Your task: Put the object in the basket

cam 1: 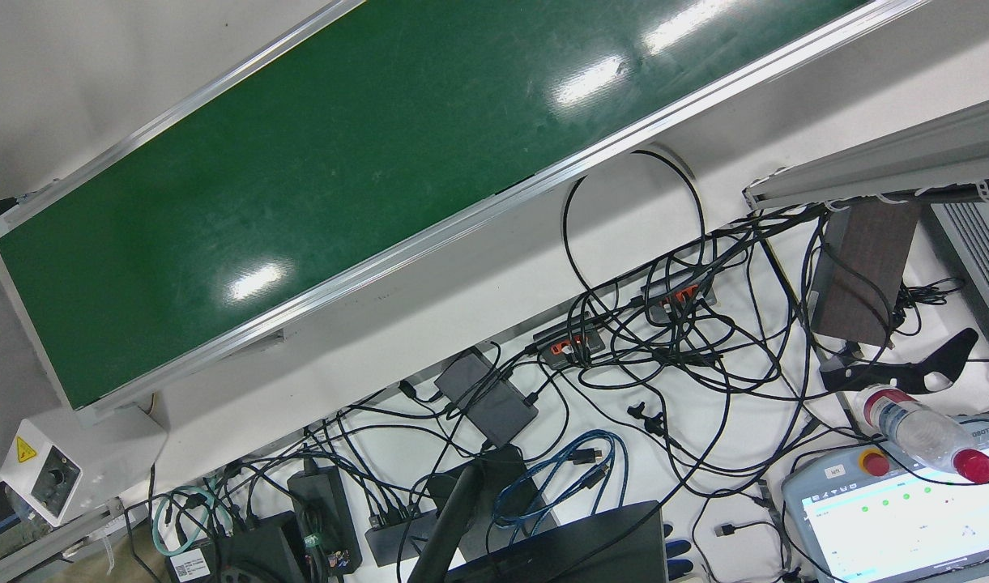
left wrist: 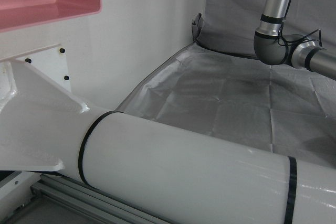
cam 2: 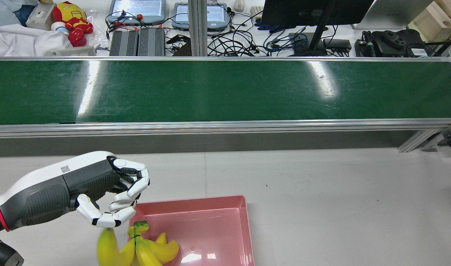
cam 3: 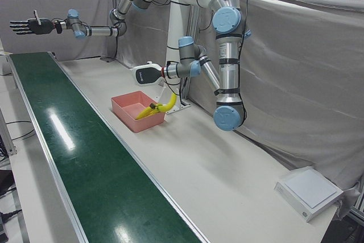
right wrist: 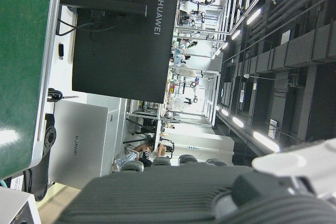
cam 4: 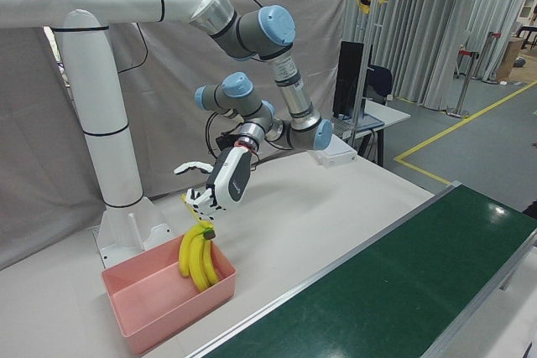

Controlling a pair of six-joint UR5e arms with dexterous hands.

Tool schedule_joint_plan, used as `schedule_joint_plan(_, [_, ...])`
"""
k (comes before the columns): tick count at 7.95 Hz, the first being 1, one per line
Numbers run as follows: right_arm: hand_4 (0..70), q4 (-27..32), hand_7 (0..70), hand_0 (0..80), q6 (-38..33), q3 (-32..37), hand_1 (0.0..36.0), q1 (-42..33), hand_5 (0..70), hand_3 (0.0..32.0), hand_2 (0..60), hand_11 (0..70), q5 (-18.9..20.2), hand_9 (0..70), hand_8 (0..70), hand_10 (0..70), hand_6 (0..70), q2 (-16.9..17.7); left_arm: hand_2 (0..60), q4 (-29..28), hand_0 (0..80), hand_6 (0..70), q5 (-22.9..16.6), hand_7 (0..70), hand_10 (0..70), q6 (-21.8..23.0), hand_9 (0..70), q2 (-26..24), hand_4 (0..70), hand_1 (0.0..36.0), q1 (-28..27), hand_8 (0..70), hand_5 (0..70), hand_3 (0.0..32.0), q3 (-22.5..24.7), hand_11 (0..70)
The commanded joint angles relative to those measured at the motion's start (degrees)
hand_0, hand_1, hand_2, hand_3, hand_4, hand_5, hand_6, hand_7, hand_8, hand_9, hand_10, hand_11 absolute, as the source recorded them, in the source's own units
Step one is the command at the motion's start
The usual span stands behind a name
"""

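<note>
Lowering step in hand: left hand (cam 2: 110, 192) curled, seemingly pinching the stem of the banana bunch (cam 2: 140, 249) hanging half inside the pink basket (cam 2: 243, 221) at its near-left corner, right hand (cam 3: 25, 25) spread empty afar; next probably shifting inward, then releasing.

This was a robotics lab or industrial test station. A long green conveyor belt (cam 2: 225, 90) ran beside a white tabletop (cam 2: 321, 192), with two arms (cam 3: 227, 55) mounted on a white pedestal (cam 4: 101, 140) before grey curtains (cam 3: 296, 72). Behind the belt lay tangled cables (cam 1: 664, 340), power bricks (cam 1: 486, 397), control tablets (cam 2: 136, 9) and a monitor (cam 2: 314, 11). Yellow lines (cam 4: 453, 127) marked the floor of a hall.
</note>
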State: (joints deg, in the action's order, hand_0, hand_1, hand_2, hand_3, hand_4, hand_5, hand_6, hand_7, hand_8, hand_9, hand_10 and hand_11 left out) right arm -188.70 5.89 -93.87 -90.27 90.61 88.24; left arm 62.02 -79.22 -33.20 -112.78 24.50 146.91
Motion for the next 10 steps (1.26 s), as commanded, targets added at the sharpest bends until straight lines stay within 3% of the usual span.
schedule_joint_plan(1, [0.0, 0.00, 0.0, 0.0, 0.00, 0.00, 0.0, 0.00, 0.0, 0.0, 0.0, 0.0, 0.00, 0.0, 0.0, 0.0, 0.0, 0.00, 3.4, 0.21, 39.5, 16.4, -0.31, 29.9, 12.4, -0.29, 32.6, 0.20, 17.0, 0.7, 1.42, 31.9, 32.5, 0.0, 1.18, 17.7])
schedule_joint_plan(2, [0.0, 0.00, 0.0, 0.0, 0.00, 0.00, 0.0, 0.00, 0.0, 0.0, 0.0, 0.0, 0.00, 0.0, 0.0, 0.0, 0.0, 0.00, 0.0, 0.30, 39.2, 8.6, -0.40, 18.9, 7.3, -0.28, 21.6, 1.50, 7.2, 0.5, 1.95, 23.7, 25.1, 0.0, 1.44, 10.6])
schedule_joint_plan(3, [0.0, 0.00, 0.0, 0.0, 0.00, -0.09, 0.0, 0.00, 0.0, 0.0, 0.0, 0.0, 0.00, 0.0, 0.0, 0.0, 0.0, 0.00, 0.0, 0.47, 39.9, 4.2, -0.49, 12.7, 5.5, -0.28, 17.1, 2.21, 0.1, 1.9, 3.35, 19.6, 21.5, 2.2, 1.79, 8.2])
schedule_joint_plan(4, [0.0, 0.00, 0.0, 0.0, 0.00, -0.09, 0.0, 0.00, 0.0, 0.0, 0.0, 0.0, 0.00, 0.0, 0.0, 0.0, 0.0, 0.00, 0.0, 1.34, 40.4, 2.6, -0.49, 10.5, 4.0, -0.28, 14.6, 3.96, 0.0, 3.1, 3.97, 17.4, 16.6, 7.6, 4.15, 6.3])
schedule_joint_plan(5, [0.0, 0.00, 0.0, 0.0, 0.00, -0.09, 0.0, 0.00, 0.0, 0.0, 0.0, 0.0, 0.00, 0.0, 0.0, 0.0, 0.0, 0.00, 0.0, 1.53, 39.0, 2.4, -0.41, 9.7, 3.0, -0.20, 13.0, 6.58, 0.0, 2.5, 4.76, 15.4, 11.2, 11.0, 6.43, 4.7])
schedule_joint_plan(6, [0.0, 0.00, 0.0, 0.0, 0.00, -0.09, 0.0, 0.00, 0.0, 0.0, 0.0, 0.0, 0.00, 0.0, 0.0, 0.0, 0.0, 0.00, 0.0, 1.53, 33.2, 1.8, -0.41, 9.1, 2.0, -0.20, 11.9, 7.48, 0.0, 0.8, 5.55, 13.8, 8.6, 14.4, 7.76, 3.2])
schedule_joint_plan(7, [0.0, 0.00, 0.0, 0.0, 0.00, 0.00, 0.0, 0.00, 0.0, 0.0, 0.0, 0.0, 0.00, 0.0, 0.0, 0.0, 0.0, 0.00, 0.0, 1.44, 31.2, 1.5, -0.23, 9.2, 2.2, -0.20, 12.5, 7.58, 0.0, 0.5, 5.82, 14.6, 11.3, 12.8, 8.82, 3.5])
schedule_joint_plan(8, [0.0, 0.00, 0.0, 0.0, 0.00, 0.00, 0.0, 0.00, 0.0, 0.0, 0.0, 0.0, 0.00, 0.0, 0.0, 0.0, 0.0, 0.00, 1.3, 0.92, 35.9, 1.7, 0.12, 9.2, 3.2, -0.11, 13.0, 7.58, 0.0, 2.3, 6.70, 15.3, 14.1, 9.4, 8.83, 4.9])
schedule_joint_plan(9, [0.0, 0.00, 0.0, 0.0, 0.00, 0.00, 0.0, 0.00, 0.0, 0.0, 0.0, 0.0, 0.00, 0.0, 0.0, 0.0, 0.0, 0.00, 4.3, -0.65, 35.7, 1.9, 0.38, 9.1, 3.6, -0.11, 13.3, 7.49, 0.0, 2.9, 7.49, 15.3, 16.5, 7.6, 8.74, 5.6])
schedule_joint_plan(10, [0.0, 0.00, 0.0, 0.0, 0.00, 0.00, 0.0, 0.00, 0.0, 0.0, 0.0, 0.0, 0.00, 0.0, 0.0, 0.0, 0.0, 0.00, 9.0, -1.97, 34.2, 4.6, 3.08, 13.8, 7.1, 0.24, 16.7, 7.49, 1.2, 3.2, 9.32, 16.6, 26.9, 1.0, 8.74, 10.5])
